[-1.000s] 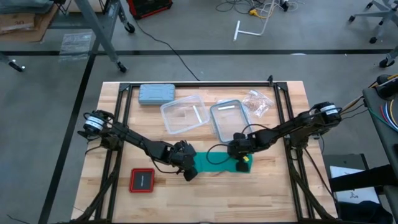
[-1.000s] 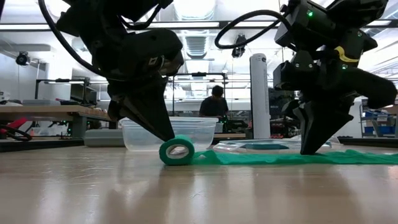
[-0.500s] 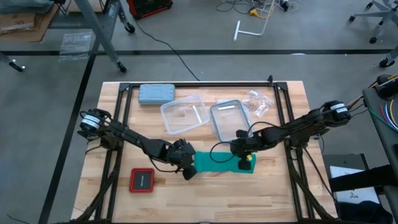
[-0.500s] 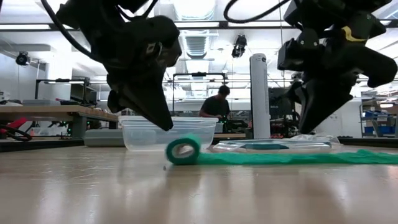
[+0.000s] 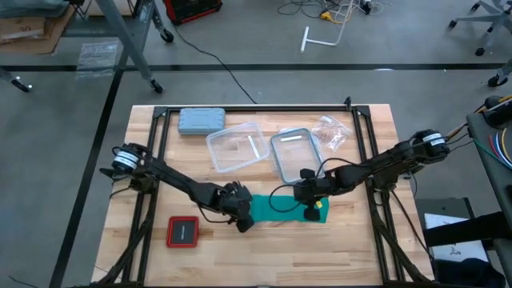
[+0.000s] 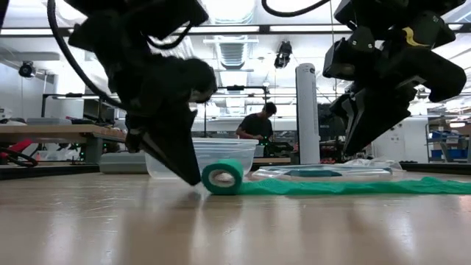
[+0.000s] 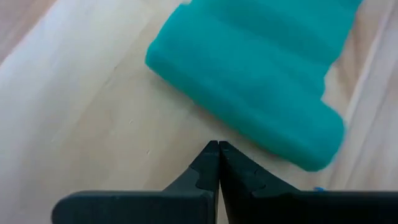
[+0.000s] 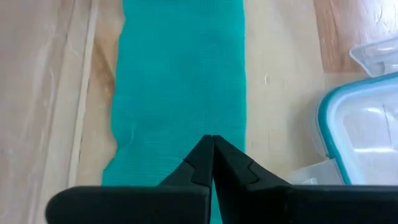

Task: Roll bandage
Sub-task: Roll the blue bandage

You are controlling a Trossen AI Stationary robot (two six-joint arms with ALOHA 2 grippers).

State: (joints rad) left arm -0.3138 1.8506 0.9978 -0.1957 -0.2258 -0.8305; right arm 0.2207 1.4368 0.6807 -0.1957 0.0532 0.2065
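The teal bandage lies on the wooden table as a flat band [image 5: 286, 214] running left to right. Its left end is wound into a small roll [image 6: 223, 177], which also fills the left wrist view as the roll [image 7: 249, 81]. My left gripper [image 6: 196, 179] is shut, its tips down at the table just left of the roll. My right gripper [image 6: 350, 152] is shut and hangs above the band's right part [image 8: 180, 81], clear of it. My left gripper's shut fingertips [image 7: 218, 147] slant down to the table from the left, right beside the roll's left side [image 6: 206, 179]. I cannot tell whether they touch the roll. The roll rests on the table, with the flat band trailing off to its right.
Behind the bandage stand a clear tub [image 5: 236, 148] and a teal-rimmed lid [image 5: 294, 152]. A grey-blue case [image 5: 202, 120] sits at the far left, a plastic bag [image 5: 330, 132] at the far right, and a red-framed square [image 5: 183, 232] near the front left. A person [image 6: 257, 121] is in the room beyond.
My left gripper has lifted off the top of the roll and come down again at the table on the roll's left side. The roll has moved a little toward the table's right, along the band. My right gripper has risen off the band, which stays flat.
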